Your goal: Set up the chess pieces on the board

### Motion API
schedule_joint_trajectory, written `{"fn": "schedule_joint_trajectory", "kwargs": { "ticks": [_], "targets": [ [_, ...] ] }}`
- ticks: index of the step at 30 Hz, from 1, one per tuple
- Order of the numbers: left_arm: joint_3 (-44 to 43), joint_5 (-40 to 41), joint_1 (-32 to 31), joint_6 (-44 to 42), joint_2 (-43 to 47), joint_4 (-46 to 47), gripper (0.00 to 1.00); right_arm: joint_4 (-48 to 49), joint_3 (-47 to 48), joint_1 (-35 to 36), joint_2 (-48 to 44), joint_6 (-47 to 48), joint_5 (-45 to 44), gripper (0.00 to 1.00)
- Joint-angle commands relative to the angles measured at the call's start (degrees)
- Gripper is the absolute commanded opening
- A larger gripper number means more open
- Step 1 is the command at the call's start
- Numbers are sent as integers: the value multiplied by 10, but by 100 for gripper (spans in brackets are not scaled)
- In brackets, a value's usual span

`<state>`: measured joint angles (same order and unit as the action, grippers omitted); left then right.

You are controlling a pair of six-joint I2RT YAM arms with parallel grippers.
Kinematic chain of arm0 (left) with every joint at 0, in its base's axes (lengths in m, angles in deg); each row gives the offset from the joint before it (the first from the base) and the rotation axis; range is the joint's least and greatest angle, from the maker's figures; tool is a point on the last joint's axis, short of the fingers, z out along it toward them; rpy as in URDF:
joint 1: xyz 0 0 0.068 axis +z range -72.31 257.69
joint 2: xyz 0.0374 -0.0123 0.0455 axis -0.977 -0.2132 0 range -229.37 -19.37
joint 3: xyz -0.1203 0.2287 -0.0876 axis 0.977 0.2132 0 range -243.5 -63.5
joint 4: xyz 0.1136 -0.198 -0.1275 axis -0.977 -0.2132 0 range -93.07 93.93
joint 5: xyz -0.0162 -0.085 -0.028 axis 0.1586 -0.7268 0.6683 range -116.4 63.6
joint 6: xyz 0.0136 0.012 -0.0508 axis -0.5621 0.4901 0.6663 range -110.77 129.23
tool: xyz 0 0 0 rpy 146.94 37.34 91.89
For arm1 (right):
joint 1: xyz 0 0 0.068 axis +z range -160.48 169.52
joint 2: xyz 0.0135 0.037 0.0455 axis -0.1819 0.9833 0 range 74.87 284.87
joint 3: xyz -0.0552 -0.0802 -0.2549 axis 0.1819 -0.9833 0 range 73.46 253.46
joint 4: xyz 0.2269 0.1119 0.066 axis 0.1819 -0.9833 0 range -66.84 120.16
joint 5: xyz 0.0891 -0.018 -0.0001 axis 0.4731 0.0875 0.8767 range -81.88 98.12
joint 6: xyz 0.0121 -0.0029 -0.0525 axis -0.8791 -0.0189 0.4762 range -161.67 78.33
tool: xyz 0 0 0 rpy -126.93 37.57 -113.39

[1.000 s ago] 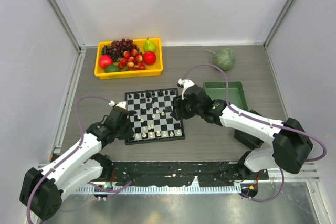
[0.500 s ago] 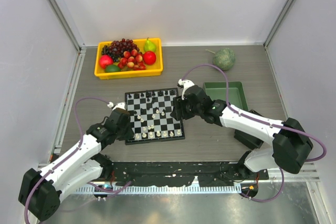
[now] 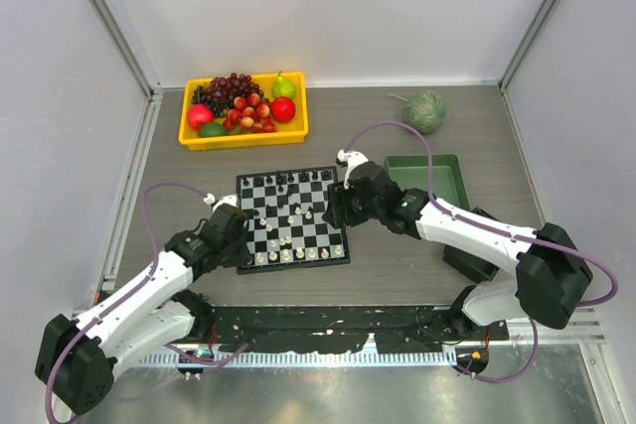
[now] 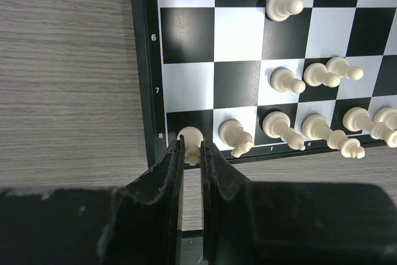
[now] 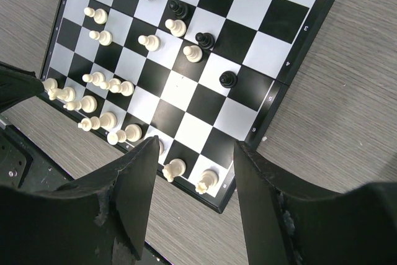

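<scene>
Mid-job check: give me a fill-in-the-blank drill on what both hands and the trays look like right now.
1. The left hand is closed on a ____ chess piece at a corner of the board.
2. The right hand hangs over the board with its jaws ____.
3. The fruit lies in the ____ tray.
Missing words: white; open; yellow.

My table (image 3: pixel 397 136): grey wood grain. Lying on it: board (image 3: pixel 314 229) near centre, yellow tray (image 3: pixel 243 137) far left, green tray (image 3: pixel 427 181) beside board, green ball (image 3: pixel 425 111) far right.
</scene>
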<state>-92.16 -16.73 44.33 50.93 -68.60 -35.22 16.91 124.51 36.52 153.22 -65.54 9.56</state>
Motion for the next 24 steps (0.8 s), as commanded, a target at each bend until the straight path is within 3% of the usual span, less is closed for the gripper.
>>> {"fn": "schedule_joint_trajectory", "kwargs": {
  "ticks": [1,6,15,21,22,24],
  "targets": [
    [-4,13,-2,-1,-10,-22,17,23,5,-2,-12,1,3,57],
    [-3,14,-2,-5,5,-15,40,23,6,-3,-12,-1,3,57],
    [-21,44,-2,-16,51,-22,62,21,13,-2,-2,3,10,58],
    [-73,107,-1,-56,84,-68,88,2,48,-2,45,20,15,58],
    [-86,115,-1,-66,88,-76,99,-3,53,-2,51,23,15,58],
    [-108,126,3,-81,92,-87,100,-7,69,-3,66,30,15,57]
  ]
}}
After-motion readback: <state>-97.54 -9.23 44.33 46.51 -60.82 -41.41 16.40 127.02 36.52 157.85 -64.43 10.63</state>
